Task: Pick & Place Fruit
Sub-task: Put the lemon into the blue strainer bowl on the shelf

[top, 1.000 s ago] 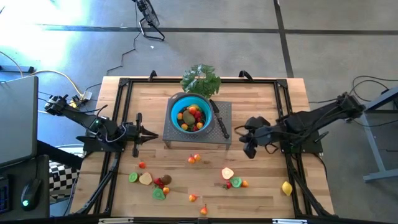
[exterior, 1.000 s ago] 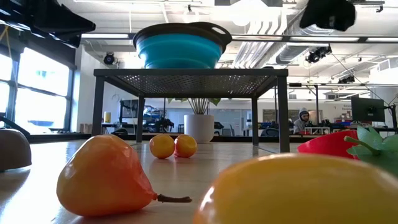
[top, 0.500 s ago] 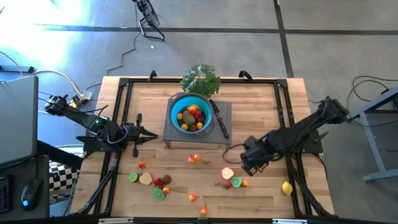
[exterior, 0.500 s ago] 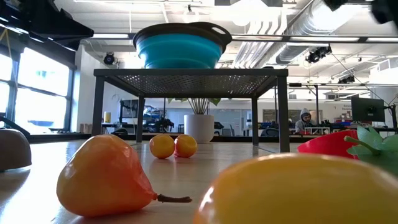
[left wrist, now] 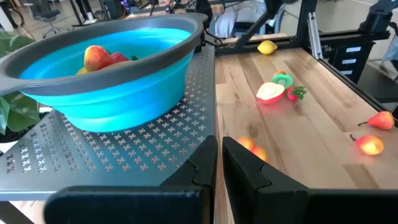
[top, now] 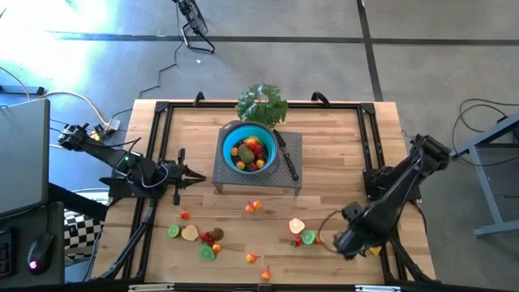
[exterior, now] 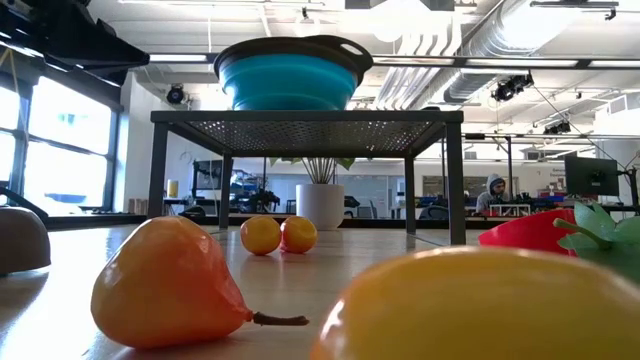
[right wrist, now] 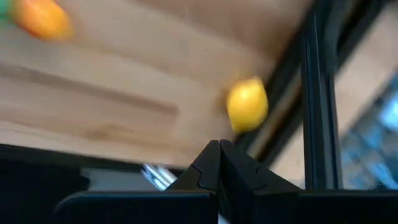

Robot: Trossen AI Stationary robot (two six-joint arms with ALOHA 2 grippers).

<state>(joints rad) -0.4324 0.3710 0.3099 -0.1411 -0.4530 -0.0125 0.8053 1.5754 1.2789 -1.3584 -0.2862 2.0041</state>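
Right tool (top: 342, 245) low over table (top: 340, 154) near front corner, shut tight, holding nothing. Small yellow lemon (top: 374, 245) just beside tool, round, bright, on table. Left tool (top: 199, 175) shut, empty, beside blue bowl (top: 231, 135).

No lettering, label, brand mark, number or sign can be read in any view of this scene, whether on the things that stand or lie here or in the room behind them.
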